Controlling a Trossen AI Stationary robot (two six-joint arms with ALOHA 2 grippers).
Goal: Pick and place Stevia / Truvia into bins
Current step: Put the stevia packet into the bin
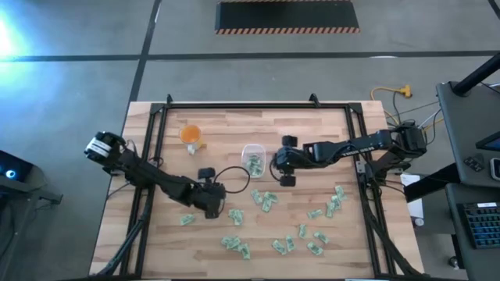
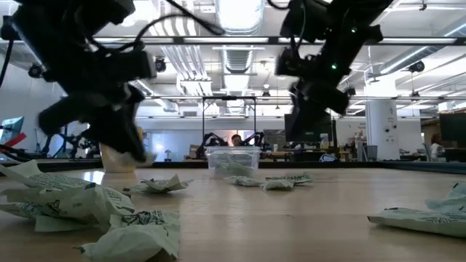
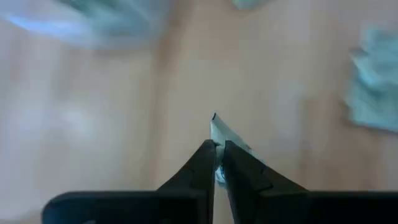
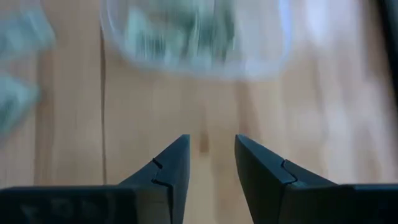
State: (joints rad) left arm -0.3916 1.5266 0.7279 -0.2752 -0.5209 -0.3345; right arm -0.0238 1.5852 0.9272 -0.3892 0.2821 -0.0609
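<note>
Clear container (image 1: 253,161) near tabletop (image 1: 328,129) centre, several sachets inside. Orange cup (image 1: 191,136) to its left, slightly farther back. Loose sachets (image 1: 266,201) scattered across near half and right side. Left gripper (image 1: 221,209) near-left of container; right gripper (image 1: 280,165) just right of it.

A grey concrete floor (image 1: 70,78) surrounds the wooden bench (image 1: 312,129), crossed by dark seams. A black mat with striped orange edging (image 1: 287,16) lies on the floor beyond the bench's far side. A yellow cable (image 1: 391,93) trails near the right corner, and a keyboard (image 1: 478,217) sits on a dark desk at the right. Across the room, long ceiling lights (image 2: 237,14) glow among exposed pipes and ducts, a white pillar (image 2: 380,129) stands at right, and a person (image 2: 236,141) sits far back
</note>
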